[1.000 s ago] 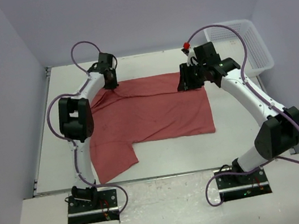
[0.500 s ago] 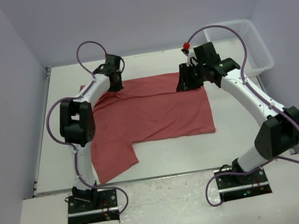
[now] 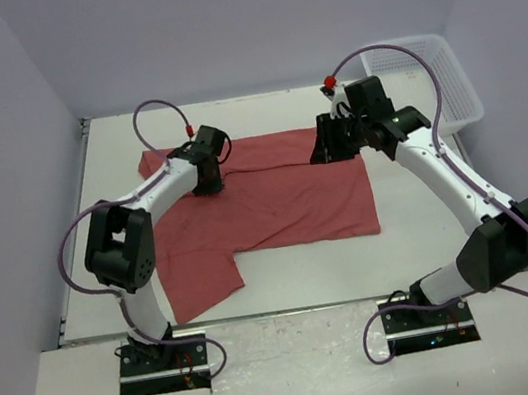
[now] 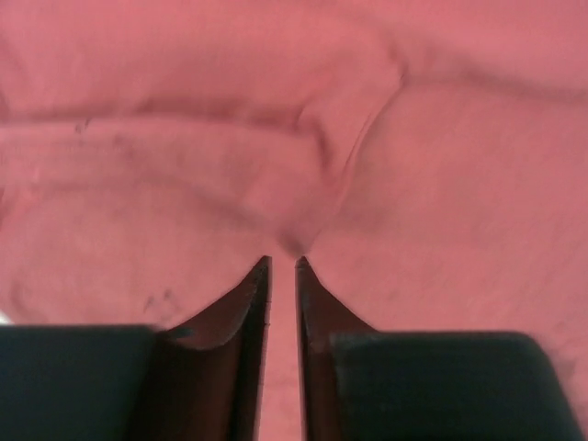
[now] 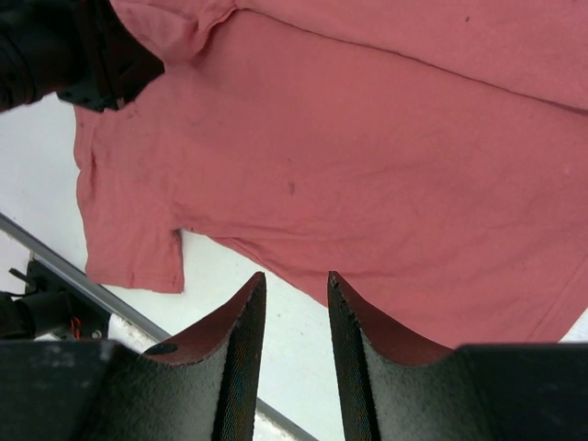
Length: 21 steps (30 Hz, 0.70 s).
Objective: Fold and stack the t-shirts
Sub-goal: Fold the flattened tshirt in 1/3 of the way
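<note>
The left gripper (image 4: 282, 263) has its fingers nearly together, with only a thin slit between them. A pucker of cloth runs up to the tips, but I cannot tell whether it is pinched or merely touched. The gripper sits low on the t-shirt (image 3: 275, 201), just inside the far edge towards the left end. Its arm reaches out and bends inward across the cloth.

The right gripper (image 5: 292, 276) has its fingers partly apart with nothing between them. Cloth and bare table (image 3: 298, 278) show through the gap. It hangs over the far right corner of the t-shirt, tilted to look back towards the near left. Its arm is stretched well forward.

The t-shirt lies partly folded in the middle of the table, its long axis running left to right. One sleeve (image 3: 197, 280) sticks out at the near left. Both tools stand along the far long edge, so the rest of the cloth lies towards the arm bases. A fold has already brought that edge nearward. The left is opening to let go.

A basket (image 3: 432, 78) stands at the far right, apart from the t-shirt.
</note>
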Tool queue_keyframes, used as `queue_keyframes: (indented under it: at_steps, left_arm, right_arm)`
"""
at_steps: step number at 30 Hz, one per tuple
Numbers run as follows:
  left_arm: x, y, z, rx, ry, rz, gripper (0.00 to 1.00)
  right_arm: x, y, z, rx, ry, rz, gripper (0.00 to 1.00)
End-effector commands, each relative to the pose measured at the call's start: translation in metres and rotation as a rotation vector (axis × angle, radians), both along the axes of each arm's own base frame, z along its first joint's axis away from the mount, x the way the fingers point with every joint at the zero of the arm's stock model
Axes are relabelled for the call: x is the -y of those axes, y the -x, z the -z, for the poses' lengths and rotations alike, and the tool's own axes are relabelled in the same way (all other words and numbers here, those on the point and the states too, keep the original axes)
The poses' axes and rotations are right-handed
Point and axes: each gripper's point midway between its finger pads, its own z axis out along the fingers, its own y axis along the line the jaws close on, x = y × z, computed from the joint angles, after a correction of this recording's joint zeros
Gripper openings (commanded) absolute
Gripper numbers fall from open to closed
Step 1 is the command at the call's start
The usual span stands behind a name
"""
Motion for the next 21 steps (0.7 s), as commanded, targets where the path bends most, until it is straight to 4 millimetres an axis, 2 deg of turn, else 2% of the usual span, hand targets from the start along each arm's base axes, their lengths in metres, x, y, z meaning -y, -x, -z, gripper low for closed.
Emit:
queue_keyframes:
  at_steps: [1,2,3,4,6,7,9,10,11,12,13,14,16,17,18,19,20,21]
  left_arm:
    - [0.005,0.017,-0.028,0.087,0.073,-0.096,0.29]
    - [0.003,0.025,-0.023,0.078,0.071,-0.102,0.38]
    - [0.004,0.027,-0.032,0.108,0.091,-0.119,0.45]
    - [-0.001,0.03,-0.033,0.123,0.072,-0.139,0.46]
    - [0.0,0.027,-0.048,0.179,0.092,-0.143,0.45]
    - [0.001,0.024,-0.054,0.2,0.094,-0.14,0.4]
    - [0.004,0.017,-0.061,0.217,0.083,-0.114,0.36]
    - [0.007,0.007,-0.072,0.238,0.082,-0.108,0.36]
    - [0.006,0.003,-0.074,0.237,0.061,-0.114,0.36]
    - [0.002,0.003,-0.06,0.18,0.013,-0.109,0.36]
    - [0.006,-0.007,-0.069,0.187,0.021,-0.112,0.36]
    - [0.006,-0.01,-0.067,0.169,0.016,-0.113,0.36]
    - [0.001,-0.012,-0.057,0.124,0.001,-0.13,0.43]
    - [0.0,-0.012,-0.059,0.131,0.016,-0.138,0.45]
    - [-0.009,-0.011,-0.056,0.124,0.014,-0.165,0.55]
    - [-0.019,-0.013,-0.063,0.149,0.027,-0.195,0.62]
    - [-0.021,-0.01,-0.063,0.155,0.028,-0.203,0.62]
    - [-0.037,-0.011,-0.062,0.159,0.023,-0.243,0.64]
  right_arm:
    - [-0.002,0.008,-0.013,0.029,-0.031,-0.012,0.35]
    - [-0.003,0.008,-0.014,0.029,-0.034,-0.013,0.35]
    - [-0.004,0.007,-0.015,0.032,-0.042,-0.012,0.35]
    - [-0.005,0.008,-0.015,0.029,-0.049,-0.017,0.34]
    - [-0.008,0.007,-0.016,0.027,-0.053,-0.02,0.34]
    - [-0.009,0.007,-0.013,0.016,-0.048,-0.022,0.34]
    - [-0.011,0.007,-0.011,0.012,-0.047,-0.023,0.33]
    - [-0.012,0.007,-0.009,0.006,-0.046,-0.027,0.33]
    - [-0.012,0.006,-0.007,0.003,-0.04,-0.023,0.33]
    - [-0.011,0.006,-0.006,0.003,-0.035,-0.018,0.34]
    - [-0.011,0.005,-0.002,-0.008,-0.028,-0.016,0.35]
    - [-0.011,0.005,0.0,-0.011,-0.022,-0.018,0.35]
    - [-0.01,0.003,0.002,-0.013,-0.006,-0.012,0.37]
    - [-0.01,0.002,0.004,-0.017,-0.002,-0.015,0.38]
    - [-0.01,0.002,0.004,-0.016,-0.002,-0.017,0.38]
    - [-0.011,0.004,0.005,-0.017,-0.007,-0.022,0.39]
    - [-0.011,0.004,0.004,-0.014,-0.009,-0.022,0.39]
    - [-0.012,0.004,0.005,-0.013,-0.013,-0.025,0.39]
